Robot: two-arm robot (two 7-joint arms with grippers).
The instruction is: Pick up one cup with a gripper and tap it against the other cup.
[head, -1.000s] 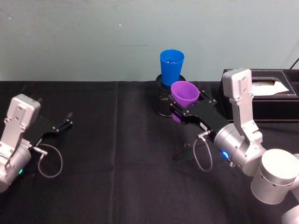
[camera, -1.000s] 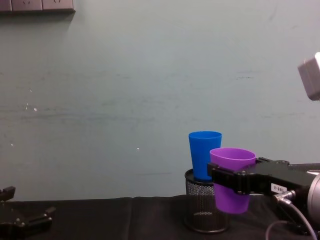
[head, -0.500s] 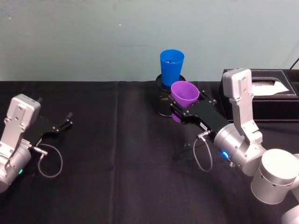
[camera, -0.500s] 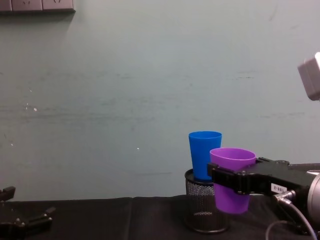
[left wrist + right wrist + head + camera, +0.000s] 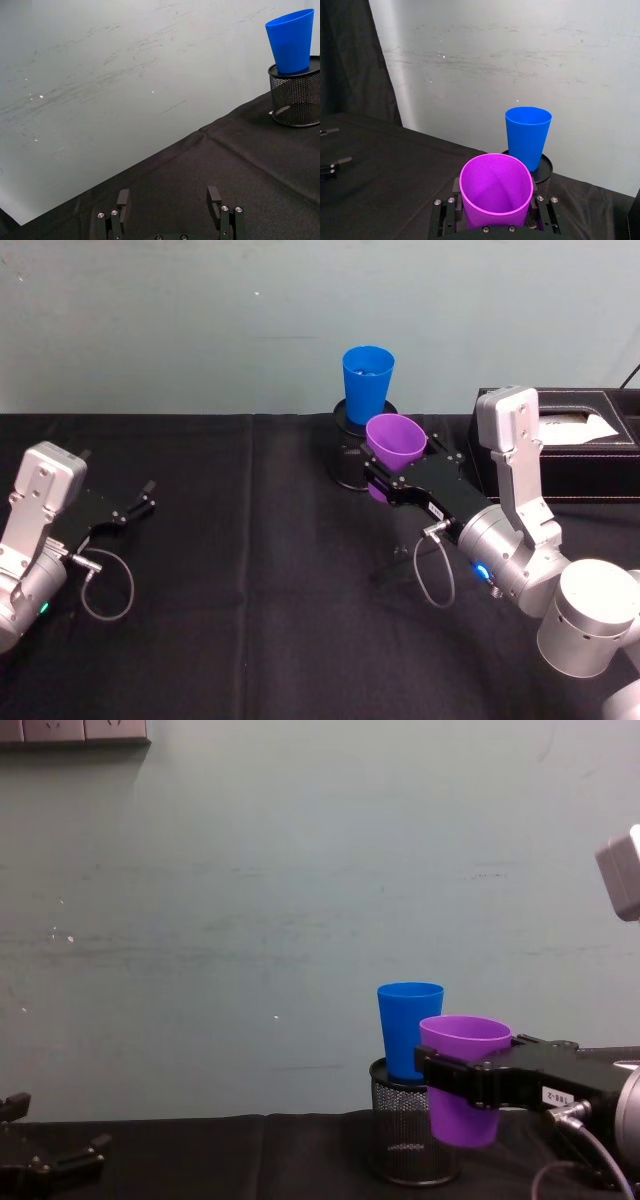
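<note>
1 purple cup point(image 5: 394, 440) clamped in right hand point(image 5: 395, 468) | near blue cup point(image 5: 367, 382) | left hand point(image 5: 168, 197) spread

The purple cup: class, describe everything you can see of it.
The smooth, tapered purple plastic cup is upright, empty, lifted off the black cloth. The right tool is shut on its middle, a flat black finger each side. It hangs before the black mesh holder carrying the blue plastic cup; whether the cups touch cannot be told.
</note>
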